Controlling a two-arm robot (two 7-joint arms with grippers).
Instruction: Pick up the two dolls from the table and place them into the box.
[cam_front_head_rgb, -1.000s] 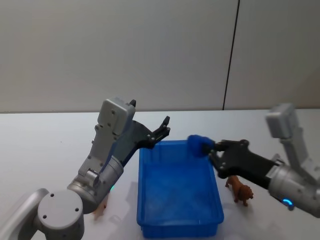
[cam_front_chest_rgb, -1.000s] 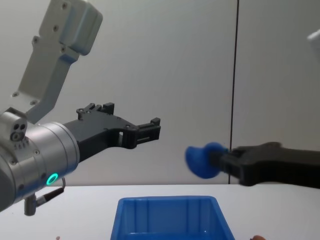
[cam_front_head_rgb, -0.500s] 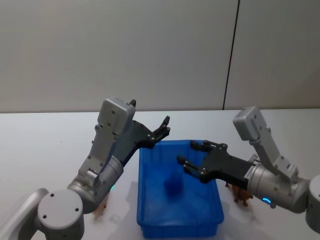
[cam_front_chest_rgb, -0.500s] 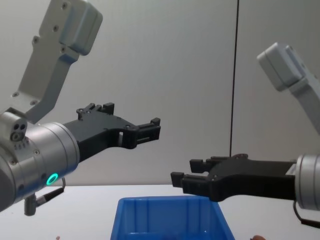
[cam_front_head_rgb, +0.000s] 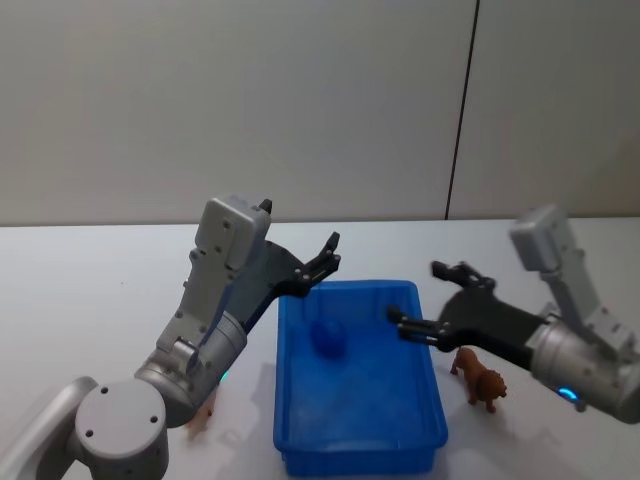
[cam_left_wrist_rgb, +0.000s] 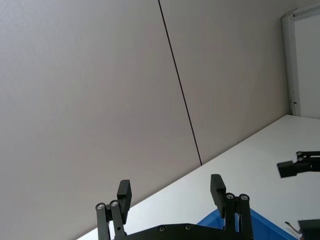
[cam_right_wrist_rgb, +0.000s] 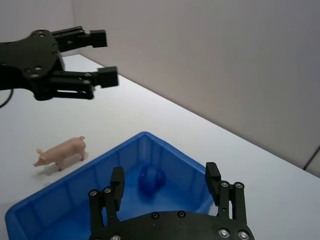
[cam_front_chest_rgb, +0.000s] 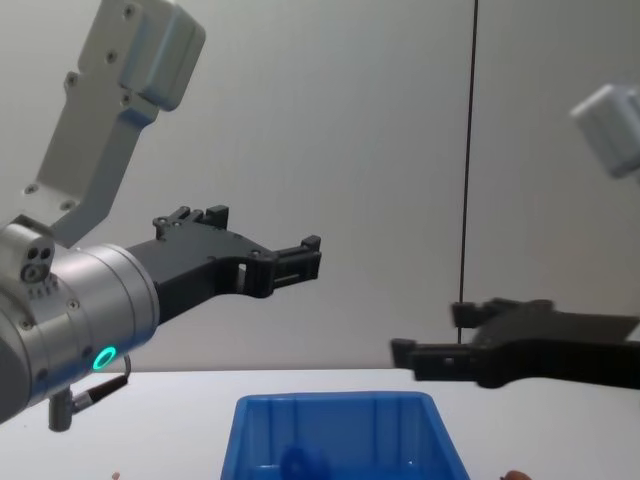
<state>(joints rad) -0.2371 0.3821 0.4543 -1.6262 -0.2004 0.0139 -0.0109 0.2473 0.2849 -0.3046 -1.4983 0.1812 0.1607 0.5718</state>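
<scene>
Blue lump (cam_front_head_rgb: 327, 338) had dropped from my right end effector (cam_front_head_rgb: 416, 294), now wide, into the box (cam_front_head_rgb: 360, 450). Lion doll (cam_front_head_rgb: 481, 381) and pig doll (cam_right_wrist_rgb: 61, 152) still sat on the table (cam_front_head_rgb: 80, 270), both unplaced. Left end effector (cam_front_head_rgb: 322, 258) parked, wide.

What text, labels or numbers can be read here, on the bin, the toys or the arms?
None: nothing readable in these views.
The box, the lion doll, the pig doll, the left pincer and the right pincer bear no visible print.
The green ring on the left arm is a light, not a sign.
</scene>
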